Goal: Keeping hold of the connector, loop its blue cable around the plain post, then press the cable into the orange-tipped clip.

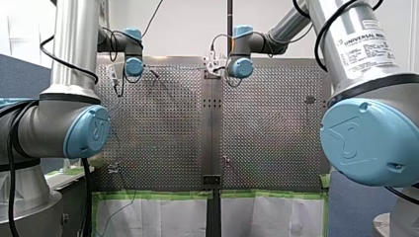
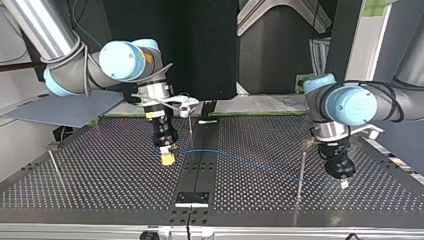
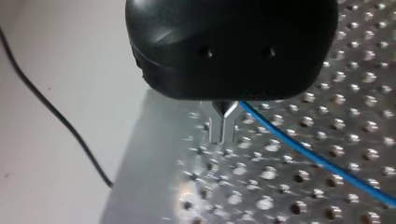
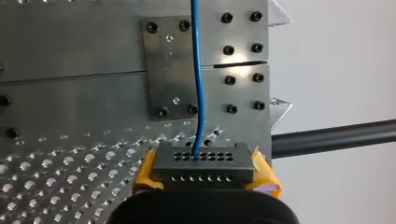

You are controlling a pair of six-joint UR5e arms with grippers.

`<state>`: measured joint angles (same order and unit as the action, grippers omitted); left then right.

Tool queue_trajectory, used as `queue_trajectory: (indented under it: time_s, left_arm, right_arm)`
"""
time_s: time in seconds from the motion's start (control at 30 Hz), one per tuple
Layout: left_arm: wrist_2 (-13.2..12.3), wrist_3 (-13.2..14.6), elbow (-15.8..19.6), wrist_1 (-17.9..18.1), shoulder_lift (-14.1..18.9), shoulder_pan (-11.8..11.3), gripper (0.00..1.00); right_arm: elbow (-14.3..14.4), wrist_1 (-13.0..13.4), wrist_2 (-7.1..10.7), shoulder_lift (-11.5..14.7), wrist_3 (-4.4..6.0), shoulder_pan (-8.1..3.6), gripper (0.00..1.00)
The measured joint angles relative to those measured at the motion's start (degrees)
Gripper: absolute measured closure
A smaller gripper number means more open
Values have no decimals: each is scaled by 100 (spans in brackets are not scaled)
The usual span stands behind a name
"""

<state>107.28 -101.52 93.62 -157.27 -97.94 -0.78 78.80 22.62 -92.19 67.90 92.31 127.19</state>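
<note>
Well, my right gripper's (image 4: pixel 203 171) yellow fingers (image 4: pixel 145 173) pinched the connector (image 4: pixel 201 163). Across the table (image 2: pixel 100 165), its blue cable (image 2: pixel 250 159) ran toward four o'clock, to the thin post (image 2: pixel 301 175) near my left gripper (image 2: pixel 344 182), the closer arm.

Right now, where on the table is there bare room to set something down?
Top view: bare perforated table lies between the thin post at the left and the dark centre strip, on the camera's side of my right hand. Crowded: the line of the blue cable from the connector to the tall post and my left hand.
</note>
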Motion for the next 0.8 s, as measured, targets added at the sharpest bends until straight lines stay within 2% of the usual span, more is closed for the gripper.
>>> queue_trajectory:
  time_s: [0.33, 0.5, 0.8]
  left_arm:
    - [-15, -10, 37, 36, -217, -9, 100]
    - [-102, -2, 39, 44, -409, -6, 100]
    - [-150, -39, 86, 91, -713, 16, 100]
  right_arm:
    - [0, 6, -3, -84, -9, -24, 100]
    - [0, 6, -3, -136, -17, -29, 100]
    - [5, 6, -22, -326, -41, 19, 100]
